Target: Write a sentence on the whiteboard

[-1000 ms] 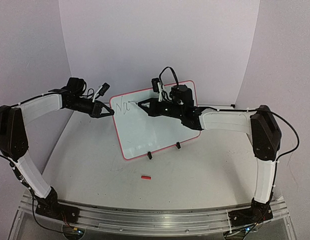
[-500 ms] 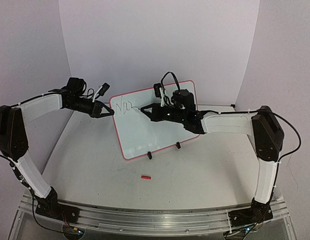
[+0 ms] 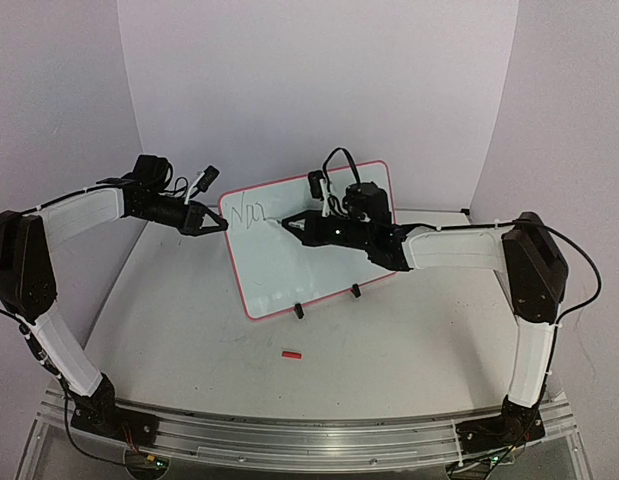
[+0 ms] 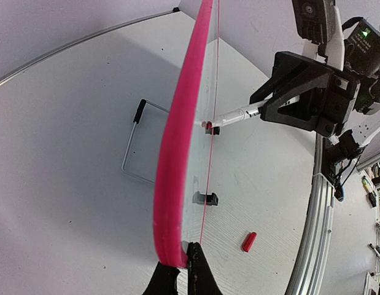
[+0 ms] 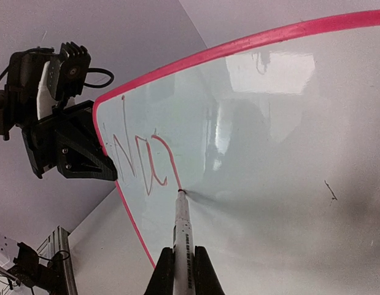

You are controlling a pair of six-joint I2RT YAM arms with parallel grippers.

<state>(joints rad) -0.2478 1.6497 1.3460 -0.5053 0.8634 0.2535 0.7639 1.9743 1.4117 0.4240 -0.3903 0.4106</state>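
Clamped tight, the left gripper [image 4: 183, 263] pinches the whiteboard [image 3: 289, 270] by the smooth pink rim of its left edge. The right gripper [image 5: 182, 253] grips a slim marker [image 5: 180, 215] whose tip touches the board's glossy white face at the end of the sentence [image 5: 140, 163], a few thin looping strokes near the upper left corner.

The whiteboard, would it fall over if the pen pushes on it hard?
Probably it would tip: the whiteboard stands tilted on a thin wire stand and two small feet. The left gripper pinching its edge likely steadies it. It looks stiff, and its shiny face probably slippery.
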